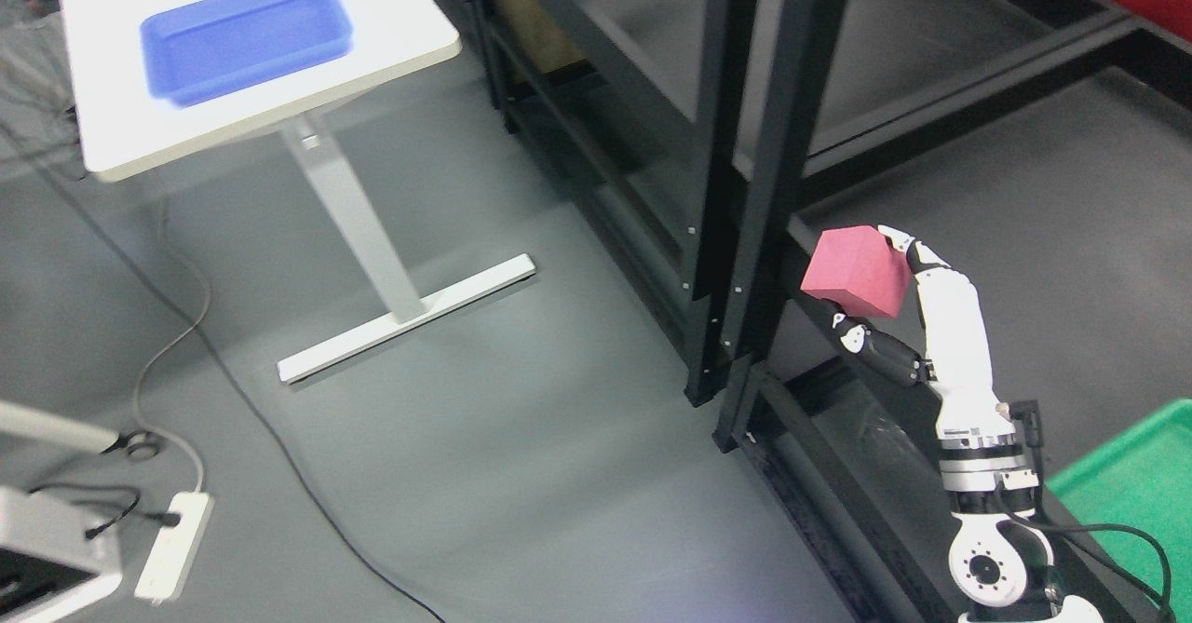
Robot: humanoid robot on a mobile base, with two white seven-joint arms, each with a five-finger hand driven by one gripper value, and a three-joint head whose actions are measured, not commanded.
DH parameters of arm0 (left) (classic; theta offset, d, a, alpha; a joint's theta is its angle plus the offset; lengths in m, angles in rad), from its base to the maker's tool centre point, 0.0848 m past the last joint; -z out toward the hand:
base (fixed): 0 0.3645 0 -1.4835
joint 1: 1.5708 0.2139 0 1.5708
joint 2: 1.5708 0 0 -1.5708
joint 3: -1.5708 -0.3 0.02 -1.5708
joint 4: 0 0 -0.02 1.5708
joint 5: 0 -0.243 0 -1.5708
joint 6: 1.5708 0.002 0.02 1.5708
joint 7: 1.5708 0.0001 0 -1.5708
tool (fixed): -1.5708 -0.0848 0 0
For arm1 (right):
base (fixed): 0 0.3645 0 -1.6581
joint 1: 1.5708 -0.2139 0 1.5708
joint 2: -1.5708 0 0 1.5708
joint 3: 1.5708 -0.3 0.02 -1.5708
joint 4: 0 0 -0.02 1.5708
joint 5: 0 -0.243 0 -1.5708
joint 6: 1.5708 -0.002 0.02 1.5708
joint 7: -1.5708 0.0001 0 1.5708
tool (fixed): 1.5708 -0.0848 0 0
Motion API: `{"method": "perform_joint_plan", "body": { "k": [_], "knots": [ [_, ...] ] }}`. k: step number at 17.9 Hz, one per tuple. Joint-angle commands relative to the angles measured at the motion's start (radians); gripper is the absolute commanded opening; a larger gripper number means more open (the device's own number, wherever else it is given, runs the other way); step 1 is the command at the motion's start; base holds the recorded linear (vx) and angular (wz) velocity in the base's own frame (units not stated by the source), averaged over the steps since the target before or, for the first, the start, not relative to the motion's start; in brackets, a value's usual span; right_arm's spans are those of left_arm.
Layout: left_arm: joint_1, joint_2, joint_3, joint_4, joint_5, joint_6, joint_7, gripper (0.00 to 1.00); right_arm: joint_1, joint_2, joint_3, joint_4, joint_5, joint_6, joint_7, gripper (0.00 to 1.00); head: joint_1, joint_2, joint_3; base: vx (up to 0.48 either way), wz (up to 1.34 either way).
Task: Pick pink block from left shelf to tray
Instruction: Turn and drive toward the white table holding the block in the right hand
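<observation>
Head view, one frame, for your records: your right hand enters from the lower right edge, its white forearm rising almost straight up the picture, and it is clamped on the pink block. White fingers wrap over the block's upper right corner; a dark thumb presses in from beneath. The block is held clear of any surface, tilted with one corner uppermost, just beside the front edge of the black shelf frame and to the right of its upright posts. The shelf boards you can see behind it are grey and bare where they show. Upper left: a white worktop on a single white pedestal leg with a flat T-shaped foot standing on the grey floor. On that worktop sits the blue tray, shallow, rectangular, blurred at the edges, with nothing visible inside it. Tray and block are well apart, the tray high on the left, the block at mid-right. Lower right corner: part of a green bin, cut off by the frame. Lower left: a white power strip on the floor with a grey cable running up toward the worktop, a black cable crossing the floor nearby, and a grey-white piece of equipment at the edge that you cannot identify.
</observation>
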Motion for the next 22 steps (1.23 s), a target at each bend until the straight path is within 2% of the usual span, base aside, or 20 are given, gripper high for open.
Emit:
{"method": "perform_joint_plan", "body": {
  "k": [1,11,22],
  "knots": [
    [0.006,0.017,-0.001,0.0,-0.002,-0.001,-0.001,1.0,0.0,-0.026,-0.023,-0.001,0.0,0.0,0.0,0.06,0.0,0.0,0.0,-0.109,0.94],
    [0.006,0.017,-0.001,0.0,-0.002,-0.001,-0.001,1.0,0.0,-0.026,-0.022,0.001,0.0,0.0,0.0,0.06,0.0,0.0,0.0,-0.087,0.71],
    [0.005,0.017,-0.001,0.0,-0.002,-0.001,-0.001,1.0,0.0,-0.024,-0.022,0.001,0.0,0.0,0.0,0.06,0.0,0.0,0.0,-0.017,0.11]
  ]
}}
